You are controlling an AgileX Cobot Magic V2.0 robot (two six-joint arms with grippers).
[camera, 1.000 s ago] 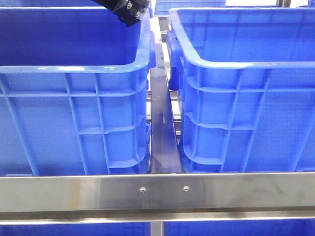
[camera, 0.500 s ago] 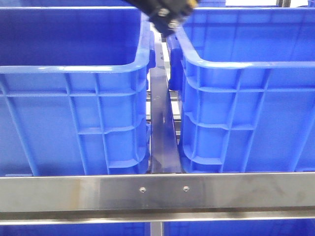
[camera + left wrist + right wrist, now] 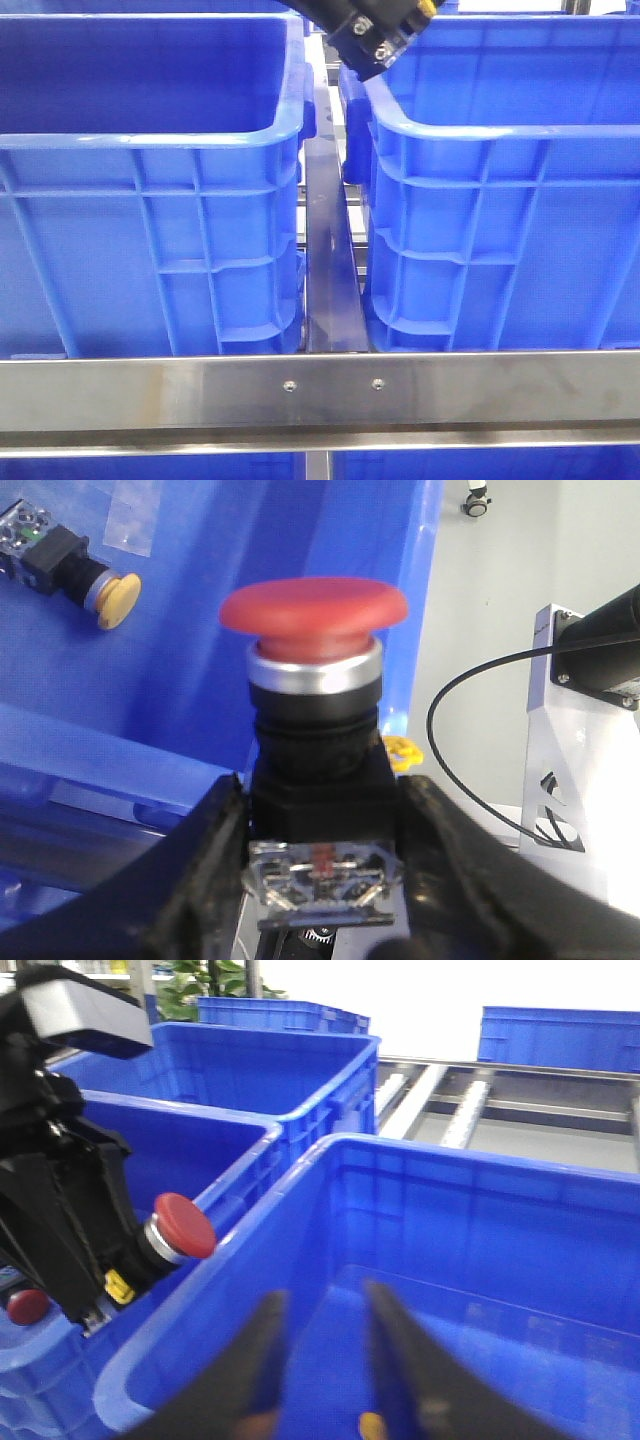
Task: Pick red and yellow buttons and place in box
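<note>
My left gripper (image 3: 320, 815) is shut on the black body of the red button (image 3: 313, 605), whose domed red cap points away from the fingers. In the front view the left gripper (image 3: 378, 38) hangs at the top, over the near-left rim of the right blue box (image 3: 480, 130). The right wrist view shows the held red button (image 3: 186, 1225) above the gap between the two crates. The yellow button (image 3: 112, 592) lies on a blue crate floor. My right gripper (image 3: 320, 1360) is open and empty over the inside of the right box (image 3: 330, 1150); a small yellow spot (image 3: 370, 1425) shows between its fingers.
The left blue crate (image 3: 150, 140) stands beside the right one, with a steel bar (image 3: 330, 280) in the gap and a steel rail (image 3: 320, 390) across the front. Another red round thing (image 3: 27, 1305) lies in the left crate. More blue crates (image 3: 280, 1010) stand behind.
My left gripper has moved to the right, from over the left crate's far right corner to over the right box's left rim. The crates have not moved.
</note>
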